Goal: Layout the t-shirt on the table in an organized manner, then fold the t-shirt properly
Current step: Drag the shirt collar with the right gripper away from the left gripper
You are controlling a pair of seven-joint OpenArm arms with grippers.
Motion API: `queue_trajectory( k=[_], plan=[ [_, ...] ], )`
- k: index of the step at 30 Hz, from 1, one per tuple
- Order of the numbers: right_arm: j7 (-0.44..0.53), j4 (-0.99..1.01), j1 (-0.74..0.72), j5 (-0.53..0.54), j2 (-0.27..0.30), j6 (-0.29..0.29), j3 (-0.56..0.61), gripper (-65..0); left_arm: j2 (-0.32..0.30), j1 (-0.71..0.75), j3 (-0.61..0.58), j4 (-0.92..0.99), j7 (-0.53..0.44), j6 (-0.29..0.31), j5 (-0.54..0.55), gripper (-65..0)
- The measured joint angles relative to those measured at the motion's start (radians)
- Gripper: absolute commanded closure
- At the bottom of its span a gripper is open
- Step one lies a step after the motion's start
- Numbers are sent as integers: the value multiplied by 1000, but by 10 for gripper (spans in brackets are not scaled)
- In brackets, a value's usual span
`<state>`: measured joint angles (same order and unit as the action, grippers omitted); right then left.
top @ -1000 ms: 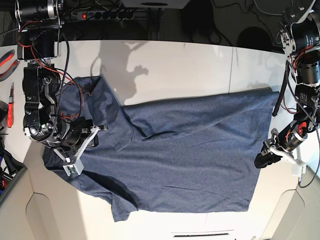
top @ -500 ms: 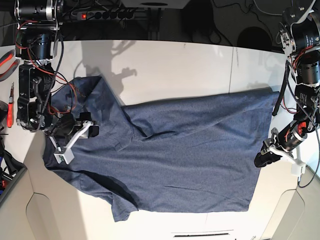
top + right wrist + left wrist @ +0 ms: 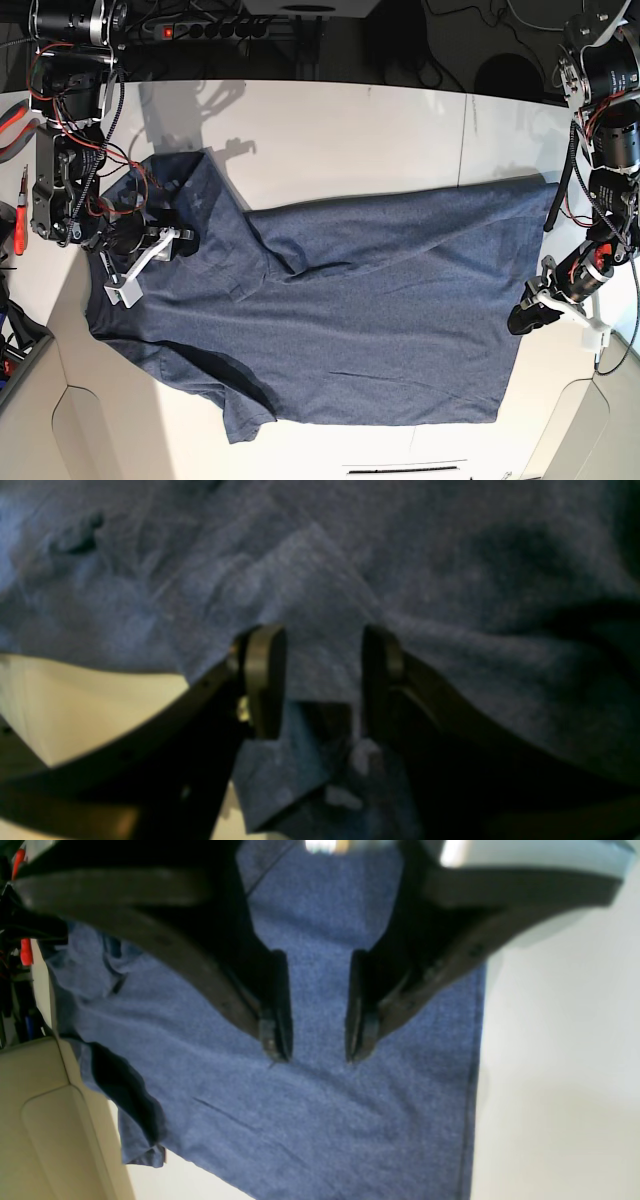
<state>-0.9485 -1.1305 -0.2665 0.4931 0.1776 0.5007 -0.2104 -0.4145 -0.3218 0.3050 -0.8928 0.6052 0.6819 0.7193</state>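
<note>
Base view: the shirt (image 3: 350, 310) lies spread over the near middle of the table (image 3: 350, 130), its plain navy side up. The hem runs along its right edge and a sleeve points toward the near edge at lower left. Folds bunch at the shirt's upper left, by the collar end. The right gripper (image 3: 150, 258) hangs over that left end, jaws parted, with nothing between them. The left gripper (image 3: 545, 310) sits at the shirt's right edge, just beside the hem; from here I cannot tell whether it touches the cloth. A red-handled tool (image 3: 18, 215) lies at the far left, off the shirt.

Left wrist view: the left gripper (image 3: 314, 1040) has its jaws apart, above flat blue cloth, holding nothing. The hem and bare table (image 3: 560, 1065) lie to the right.

Right wrist view: the right gripper (image 3: 320, 680) is released, jaws apart, over wrinkled shirt (image 3: 400, 570). A folded flap of cloth lies just below the fingertips.
</note>
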Motion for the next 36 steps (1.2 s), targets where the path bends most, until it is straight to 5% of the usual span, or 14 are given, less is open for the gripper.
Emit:
queue_trajectory(
  k=[4,10,14,29,36],
  plan=[
    [-8,1,0,52,0,16,0,-161,2,0,0,0,0,0,0,-216],
    [-21,0,0,57,0,17,0,-137,2,0,0,0,0,0,0,-216],
    [-36,0,0,58,0,43,0,0,2,0,0,0,0,0,0,-216],
    [-142,-179,5,160,-28,74,11,0,2,0,0,0,0,0,-2,-215],
    [-141,-342,53,134,-34,76,161,0,2,0,0,0,0,0,-1,-215]
  ],
)
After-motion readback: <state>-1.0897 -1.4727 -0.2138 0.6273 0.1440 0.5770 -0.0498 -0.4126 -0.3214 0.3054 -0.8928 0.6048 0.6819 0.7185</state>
